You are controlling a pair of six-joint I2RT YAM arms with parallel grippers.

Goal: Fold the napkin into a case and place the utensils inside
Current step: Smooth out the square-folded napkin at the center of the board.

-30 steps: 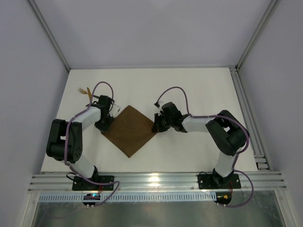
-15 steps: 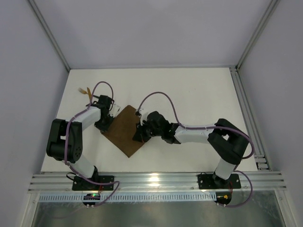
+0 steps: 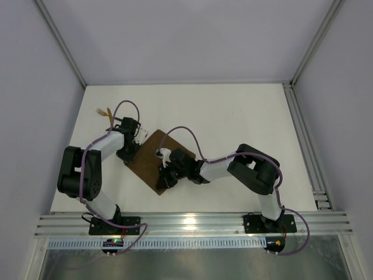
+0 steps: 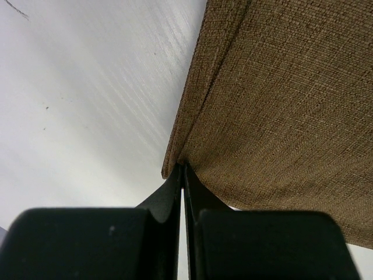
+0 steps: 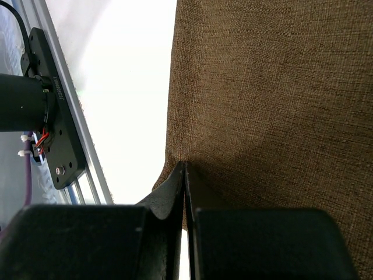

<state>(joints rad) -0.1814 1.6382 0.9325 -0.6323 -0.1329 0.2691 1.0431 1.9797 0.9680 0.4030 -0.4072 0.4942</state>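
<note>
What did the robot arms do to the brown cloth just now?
The right gripper, pressing its shut fingertips on the square dark-brown cloth napkin, swept left, smoothing along that side. The left gripper stayed shut on the opposite corner, and the gold-headed utensils stayed put.

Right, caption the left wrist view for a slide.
Left tool pinches a corner of the napkin on the white table.
</note>
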